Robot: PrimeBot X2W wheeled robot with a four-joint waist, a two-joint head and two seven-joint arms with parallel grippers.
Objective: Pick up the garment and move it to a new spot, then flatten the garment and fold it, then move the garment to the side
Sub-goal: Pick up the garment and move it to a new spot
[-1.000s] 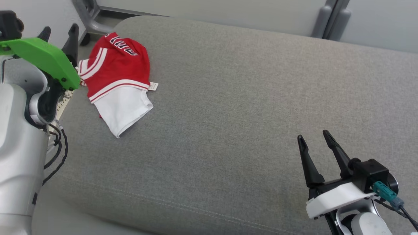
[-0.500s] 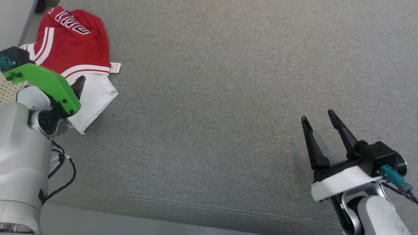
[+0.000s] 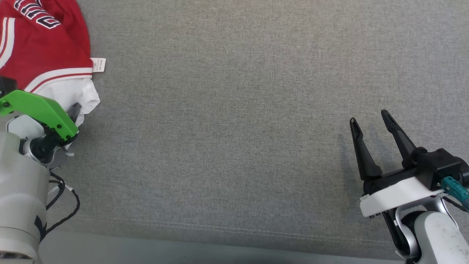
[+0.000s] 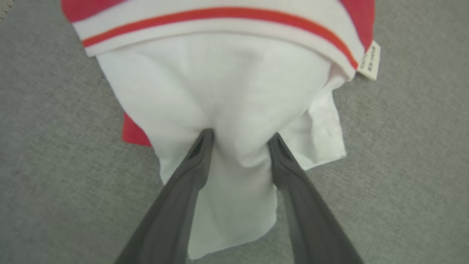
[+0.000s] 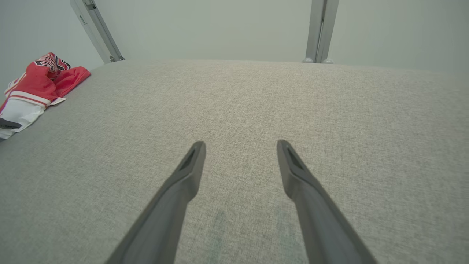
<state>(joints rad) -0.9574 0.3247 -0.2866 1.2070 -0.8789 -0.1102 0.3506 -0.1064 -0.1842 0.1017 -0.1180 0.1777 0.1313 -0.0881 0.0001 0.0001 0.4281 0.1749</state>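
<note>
Part way open on the left gripper (image 4: 241,136), with both tips pushed down into the white end of the garment (image 4: 220,80) and a soft bump of cloth bunched up between them. Not pinched tight yet, by the look of it. Squeeze shut all the way before lifting. Grab that bump deep, more than one layer if possible, not just the thin edge. Press down a little while closing, to stop the cloth from slipping out. Then lift straight up, nice and slow. Watch for the red part with the stripes dragging behind, and for the little white label (image 4: 369,60) on the side.

Wide open and empty on the right gripper (image 3: 369,118), low over the bare grey cushion (image 3: 234,110), well apart from the garment. Leave it there for now, ready to help with the flattening.

Garment bunched up in a heap at the far left of the cushion. Carry it toward the big bare middle, with lots of room there for spreading and folding.
</note>
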